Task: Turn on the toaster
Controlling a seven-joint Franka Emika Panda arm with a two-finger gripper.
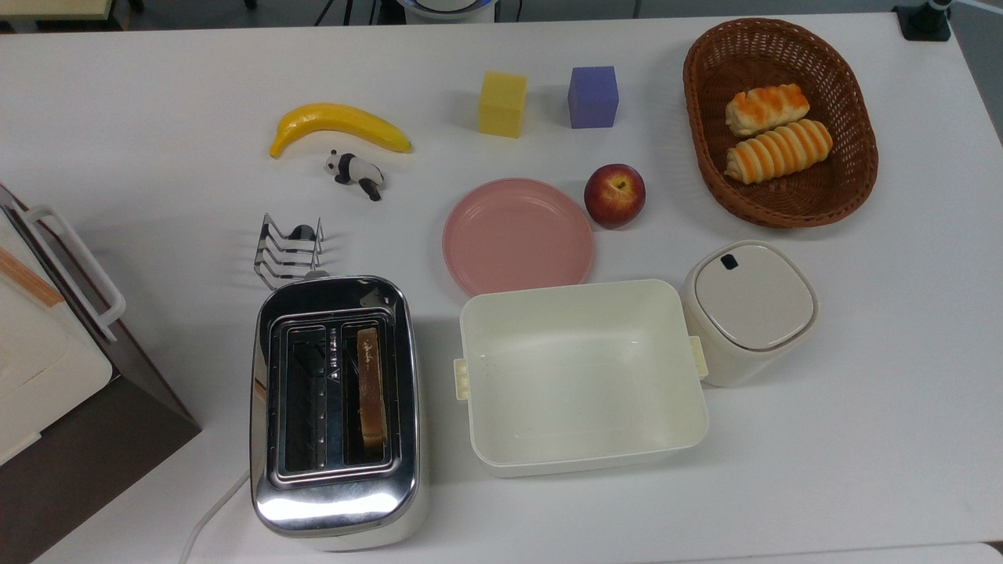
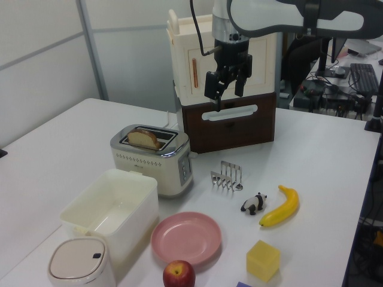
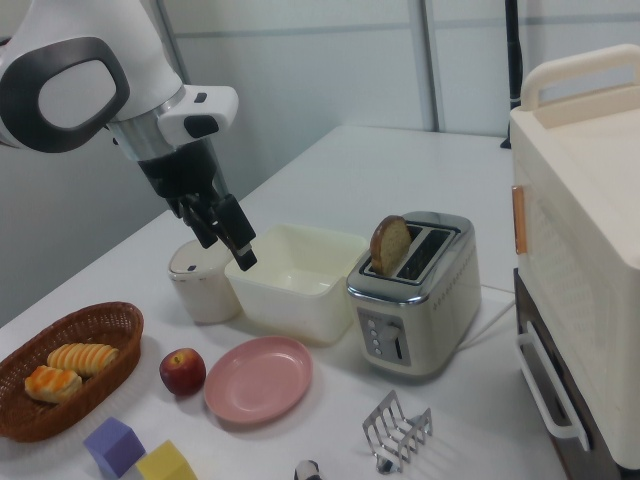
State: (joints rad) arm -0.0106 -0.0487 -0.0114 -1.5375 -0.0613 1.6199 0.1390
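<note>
**Toaster loaded, gripper high above the table**

Seen from the top view, the toaster [image 1: 335, 407] stands near the bottom edge of the white table [image 1: 157, 94], left of centre, with a slice of bread [image 1: 371, 388] standing in the right-hand slot and the other slot empty. A white cord [image 1: 208, 521] leaves its lower left corner. Just above it is the wire toast rack [image 1: 288, 252]; just to its right lies the cream tub [image 1: 584, 376], with a pink plate [image 1: 517, 235] above the tub and a lidded cream canister [image 1: 748, 309] on the tub's right. An apple [image 1: 615, 195], a banana [image 1: 338, 128], a panda figure [image 1: 355, 172], a yellow block [image 1: 502, 103], a purple block [image 1: 593, 96] and a wicker basket [image 1: 854, 125] holding two bread rolls [image 1: 776, 133] fill the upper part.

From the left view, the gripper [image 2: 228, 89] hangs in the air well above and to the right of the toaster [image 2: 154, 158], in front of a cream and brown cabinet [image 2: 230, 119]. Its fingers point downward with a clear gap between them, holding nothing.

From the right view, the gripper [image 3: 238, 250] hovers high on the near side of the tub [image 3: 295, 280], to the right view's left of the toaster [image 3: 415, 300]; the fingers [image 3: 243, 252] overlap, so their spacing cannot be judged. The bread [image 3: 389, 245] sticks up out of its slot, and the lever on the toaster's front panel sits high in its track.
</note>
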